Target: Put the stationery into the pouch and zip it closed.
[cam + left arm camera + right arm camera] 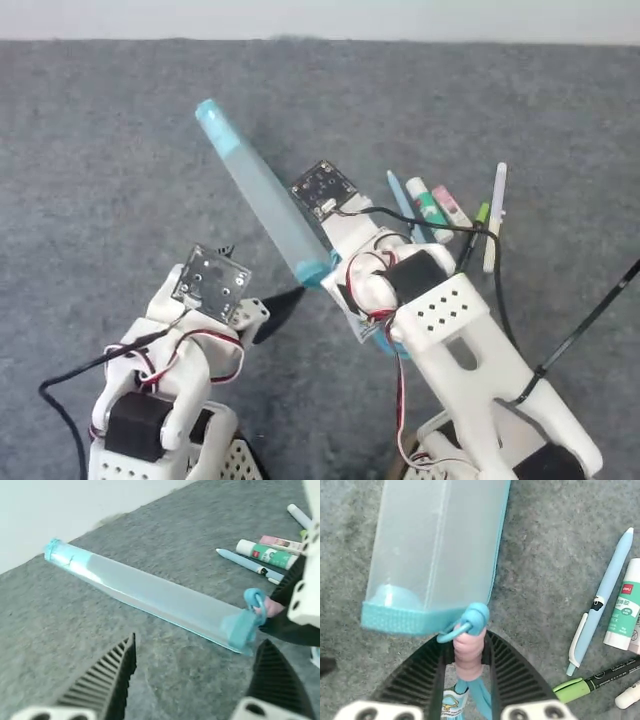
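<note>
Right gripper pinches the pink zipper pull; the light, pliant pouch likely needs holding by its body

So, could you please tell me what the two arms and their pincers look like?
The left arm and right arm have white plastic shells with black motors, thin red, white and black wires, and thicker black cables. Each wrist carries a small square camera board. The left pincer and right pincer have black, ridged, tapering fingers on white bases.
</note>
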`<state>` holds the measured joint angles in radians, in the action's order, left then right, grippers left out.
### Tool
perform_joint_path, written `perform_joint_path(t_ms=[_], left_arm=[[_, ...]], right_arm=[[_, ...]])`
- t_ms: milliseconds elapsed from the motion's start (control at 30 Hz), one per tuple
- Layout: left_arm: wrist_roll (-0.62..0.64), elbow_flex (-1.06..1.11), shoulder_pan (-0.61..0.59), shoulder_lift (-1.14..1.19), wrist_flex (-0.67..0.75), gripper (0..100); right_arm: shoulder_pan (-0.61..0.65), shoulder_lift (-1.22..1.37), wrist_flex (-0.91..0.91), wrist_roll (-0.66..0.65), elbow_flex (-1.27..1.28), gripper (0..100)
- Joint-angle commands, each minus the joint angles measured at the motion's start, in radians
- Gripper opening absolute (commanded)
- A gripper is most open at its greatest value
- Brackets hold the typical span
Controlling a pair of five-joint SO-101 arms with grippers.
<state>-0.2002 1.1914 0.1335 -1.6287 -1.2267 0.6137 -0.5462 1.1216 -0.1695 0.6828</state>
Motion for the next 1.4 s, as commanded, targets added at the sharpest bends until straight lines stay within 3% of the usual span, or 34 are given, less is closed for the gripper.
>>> perform_joint_path(t_ms=[0, 133, 433, 1100, 1367], left_arm=[[-0.014, -0.004, 0.034, 0.002, 0.021, 36], [-0.028, 0.015, 0.037, 0.008, 0.051, 36], [-0.035, 0.082, -0.006, 0.215, 0.262, 36], [-0.037, 0.102, -0.146, 0.265, 0.305, 30], [-0.083, 0.234, -0.253, 0.265, 0.456, 30]], right_arm=[[-0.007, -0.005, -0.012, 0.014, -0.060, 0.6], [0.013, -0.007, -0.008, 0.014, -0.060, 0.6], [0.048, -0.008, 0.016, 0.014, -0.049, 0.6], [0.044, -0.005, -0.041, 0.005, 0.031, 0.6], [-0.005, -0.005, -0.039, -0.018, 0.031, 0.6]])
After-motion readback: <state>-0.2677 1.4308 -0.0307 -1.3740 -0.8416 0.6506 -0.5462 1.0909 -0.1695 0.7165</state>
